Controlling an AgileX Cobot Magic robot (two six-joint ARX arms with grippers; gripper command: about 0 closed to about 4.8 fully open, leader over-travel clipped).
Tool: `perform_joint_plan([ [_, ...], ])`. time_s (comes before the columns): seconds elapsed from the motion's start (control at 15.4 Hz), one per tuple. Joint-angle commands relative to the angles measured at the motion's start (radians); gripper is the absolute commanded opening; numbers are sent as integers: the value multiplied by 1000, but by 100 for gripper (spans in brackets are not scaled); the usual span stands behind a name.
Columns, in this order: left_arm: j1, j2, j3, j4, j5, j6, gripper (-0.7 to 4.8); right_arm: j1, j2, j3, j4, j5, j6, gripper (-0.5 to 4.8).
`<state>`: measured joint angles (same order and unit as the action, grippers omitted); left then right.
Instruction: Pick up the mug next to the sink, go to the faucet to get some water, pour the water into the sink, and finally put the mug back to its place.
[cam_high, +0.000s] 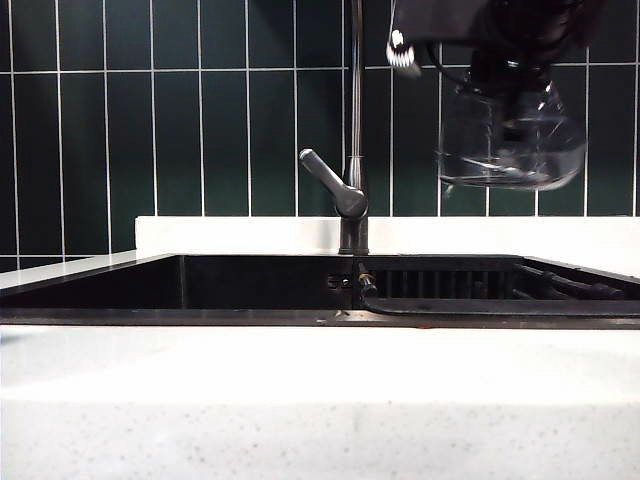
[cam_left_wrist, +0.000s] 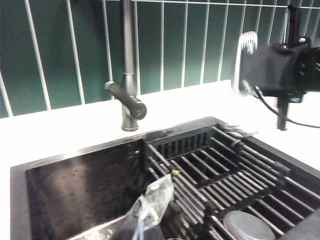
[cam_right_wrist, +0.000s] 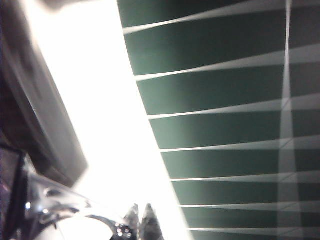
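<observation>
- dark green glazed wall tiles (cam_high: 100, 130), tall and narrow with pale grout, fill the far side behind everything.
- white speckled counter (cam_high: 300, 400) runs across the near side and rises as a low ledge at the back, matte and smooth.
- black rectangular sink (cam_high: 250, 285) is sunk into the counter; its right half holds a ribbed dark rack (cam_left_wrist: 220, 175) of parallel bars, and a round grey drain cover (cam_left_wrist: 247, 226) lies near its edge.
- slim metallic faucet (cam_high: 355, 120) stands upright behind the sink's far rim, near the middle, with a dark cylindrical base and a grey lever angled up and to the left.
- clear glass mug (cam_high: 512, 135), faceted with a thick base, hangs in the air right of the faucet and above the rack; it is blurred, base downward, long axis roughly upright with a slight tilt.
- right gripper (cam_high: 500, 45), dark, sits at the upper right with its fingers clamped on the mug's upper part.
- left gripper (cam_left_wrist: 145, 215) is in front of the sink, fingers pressed together, nothing between them.
</observation>
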<state>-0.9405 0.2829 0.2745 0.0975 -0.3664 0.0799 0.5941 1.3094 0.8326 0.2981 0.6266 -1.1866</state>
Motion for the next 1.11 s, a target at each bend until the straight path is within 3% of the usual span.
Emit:
perform_joint_plan([
  [0.07, 3, 0, 2, 25, 11, 18, -5, 1, -11, 7, 20, -94, 397, -5],
  [0.2, 3, 1, 2, 24, 12, 18, -5, 1, -13, 7, 26, -132, 623, -5],
  [0.39, 3, 1, 2, 25, 11, 19, -5, 0, -22, 2, 34, -176, 853, -5],
  [0.65, 3, 1, 2, 26, 12, 19, -5, -22, -107, -96, 194, -211, 940, -5],
  [0.85, 3, 0, -5, 28, 31, 19, -5, -65, -249, -223, 205, -241, 963, -5],
  [1.11, 3, -24, -122, 127, 98, -13, -5, -226, -380, -356, 203, -343, 1042, -5],
])
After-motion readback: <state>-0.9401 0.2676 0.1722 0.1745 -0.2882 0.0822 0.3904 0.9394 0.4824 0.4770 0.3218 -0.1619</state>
